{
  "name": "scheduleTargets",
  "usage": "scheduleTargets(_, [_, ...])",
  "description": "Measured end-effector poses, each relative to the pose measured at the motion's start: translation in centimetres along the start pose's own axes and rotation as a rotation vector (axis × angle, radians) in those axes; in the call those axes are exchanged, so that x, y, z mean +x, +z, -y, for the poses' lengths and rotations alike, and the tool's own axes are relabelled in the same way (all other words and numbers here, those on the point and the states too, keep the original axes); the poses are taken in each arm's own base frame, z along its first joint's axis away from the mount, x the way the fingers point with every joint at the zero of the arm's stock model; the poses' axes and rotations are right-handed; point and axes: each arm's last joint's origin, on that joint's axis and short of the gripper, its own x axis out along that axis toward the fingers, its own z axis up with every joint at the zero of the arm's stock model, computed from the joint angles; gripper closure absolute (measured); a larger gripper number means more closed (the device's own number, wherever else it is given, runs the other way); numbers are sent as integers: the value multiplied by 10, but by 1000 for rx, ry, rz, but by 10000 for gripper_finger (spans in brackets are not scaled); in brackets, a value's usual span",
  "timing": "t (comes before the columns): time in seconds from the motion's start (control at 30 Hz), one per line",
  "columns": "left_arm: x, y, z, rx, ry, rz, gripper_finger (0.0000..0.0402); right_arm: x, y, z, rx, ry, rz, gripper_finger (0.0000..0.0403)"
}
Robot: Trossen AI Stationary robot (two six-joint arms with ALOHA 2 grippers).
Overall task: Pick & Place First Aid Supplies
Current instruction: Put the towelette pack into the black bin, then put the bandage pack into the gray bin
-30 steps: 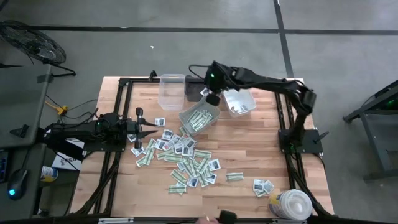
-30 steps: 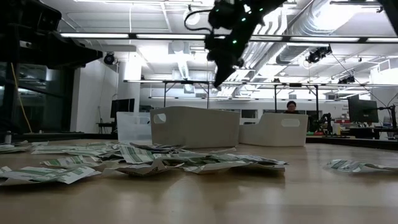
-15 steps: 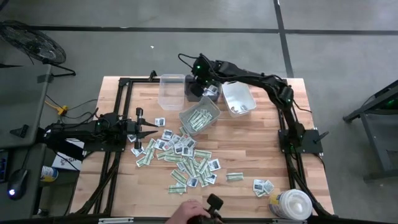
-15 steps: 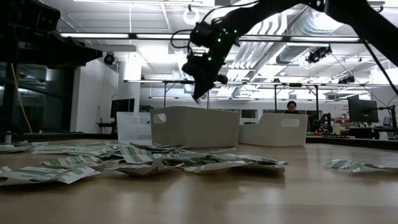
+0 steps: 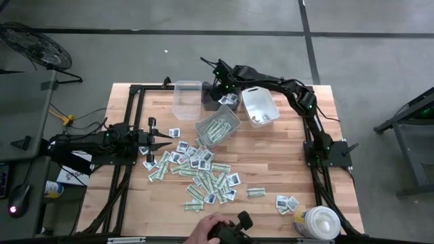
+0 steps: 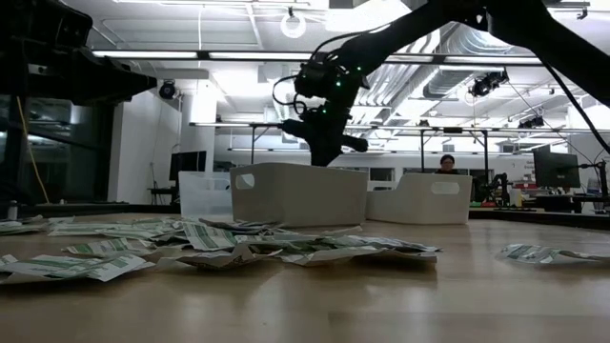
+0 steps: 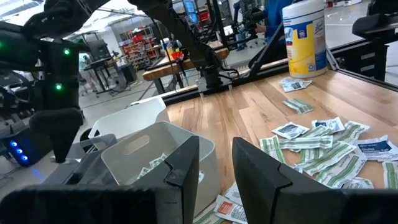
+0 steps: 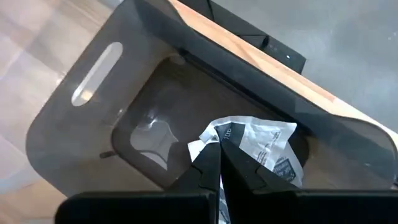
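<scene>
- Since a second ago the right tool (image 5: 228,97) has moved down into the dark bin (image 5: 215,98) at the worktop's far edge, and a person's hand (image 5: 207,229) has come in at the near edge.
- Right tool: its fingers are pressed together on a crumpled white packet (image 8: 261,144) with dark print, held low inside the dark bin (seen through the wrist camera); other packets show on the bin floor there.
- From the low camera that arm hangs just behind the grey bin (image 6: 298,193).
- Left tool (image 5: 157,143): it waits at the left side of the worktop (image 5: 271,169), fingers apart and empty, pointing toward the pile.
- Packets (image 5: 201,169): most lie loose in a spread across the middle of the worktop, green-and-white strips mixed with squarish white ones; a few more (image 5: 287,202) lie near the round tub (image 5: 319,222) at the near right corner.
- Some strips sit inside the grey bin.
- Clear bin (image 5: 187,99) stands beside the dark bin; white bin (image 5: 260,106) stands on its other side.
</scene>
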Motion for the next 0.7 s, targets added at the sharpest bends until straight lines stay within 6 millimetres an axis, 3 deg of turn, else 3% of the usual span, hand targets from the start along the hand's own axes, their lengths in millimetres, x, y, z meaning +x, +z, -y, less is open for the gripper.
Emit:
scheduleTargets(0.33, [0,0,0,0,1,0,305,3,-6,4,34,-47,-40,396])
scheduleTargets(0.7, [0,0,0,0,1,0,305,-2,-6,3,29,-18,-47,293])
